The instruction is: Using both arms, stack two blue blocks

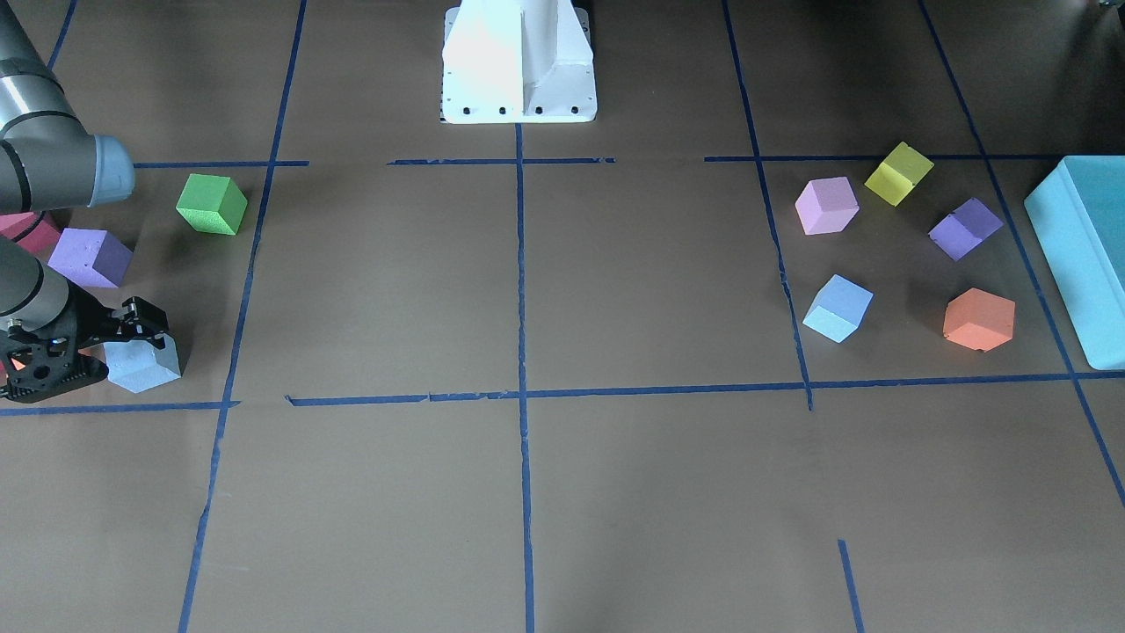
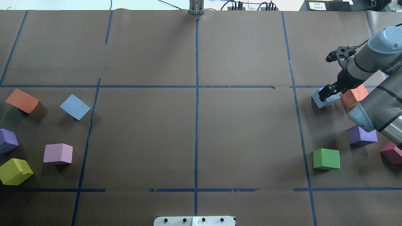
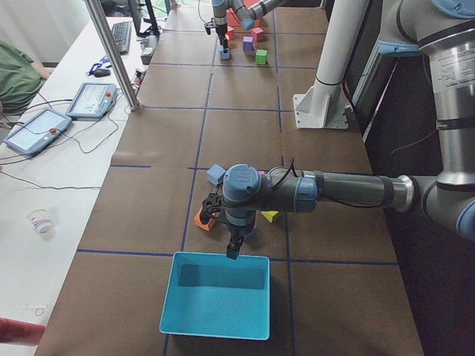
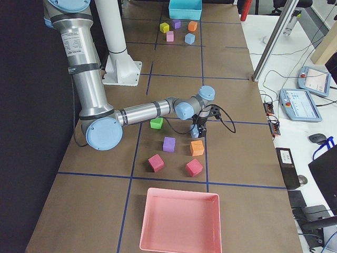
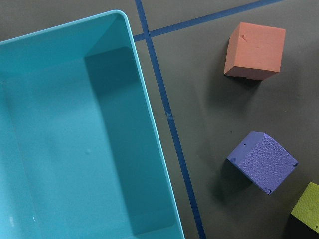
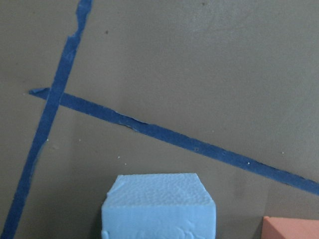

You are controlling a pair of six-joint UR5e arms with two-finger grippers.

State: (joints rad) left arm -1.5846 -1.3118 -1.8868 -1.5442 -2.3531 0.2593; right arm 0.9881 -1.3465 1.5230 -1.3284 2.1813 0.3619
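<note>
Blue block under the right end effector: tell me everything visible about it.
Blue block: pale sky-blue foam cube, grainy faces, crisp edges. Seems to sit on the brown paper table, near a blue tape line. Right end effector hangs right over it; grip cannot be told. Orange cube close beside, gap unclear.

Robotics laboratory. Jointed arms are mounted on a white pedestal bolted to a table that is covered in brown paper and divided into cells by blue tape lines. Alongside runs a white bench carrying touchscreen teach pendants and a keyboard, with an aluminium frame post standing at the table's edge.
</note>
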